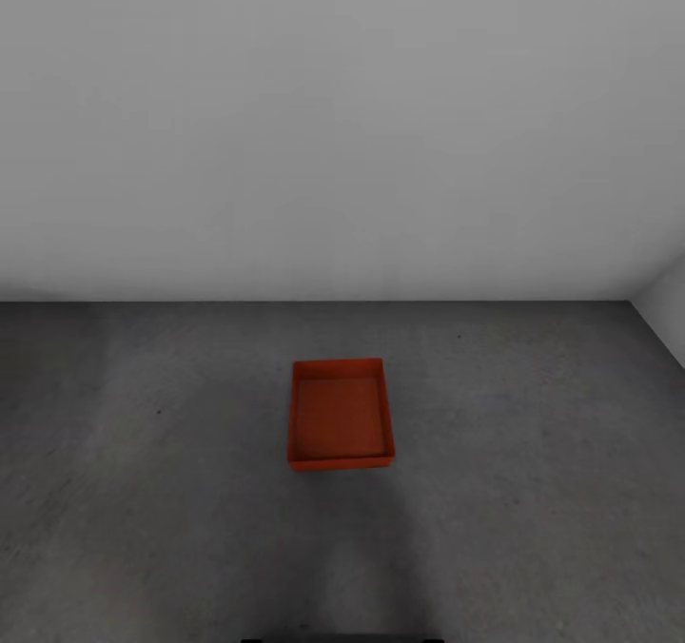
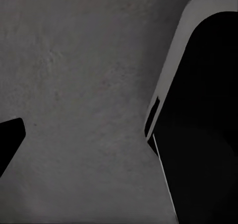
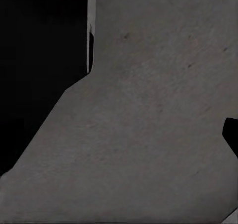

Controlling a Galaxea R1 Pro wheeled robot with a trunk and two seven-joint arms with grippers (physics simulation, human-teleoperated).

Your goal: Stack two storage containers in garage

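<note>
Storage container (image 1: 340,417) on garage floor (image 1: 143,491) looks rigid, light, smooth-walled (grab opposite rims); gripper states can't be told.

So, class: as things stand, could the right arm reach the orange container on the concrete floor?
Probably not yet. The container sits alone on the floor, well ahead of the robot, with open floor between them. Nothing blocks the way, but the robot likely must roll closer first.

Mottled grey concrete floor (image 2: 84,85); the robot's dark, white-edged body (image 2: 203,110) at one side.
</note>
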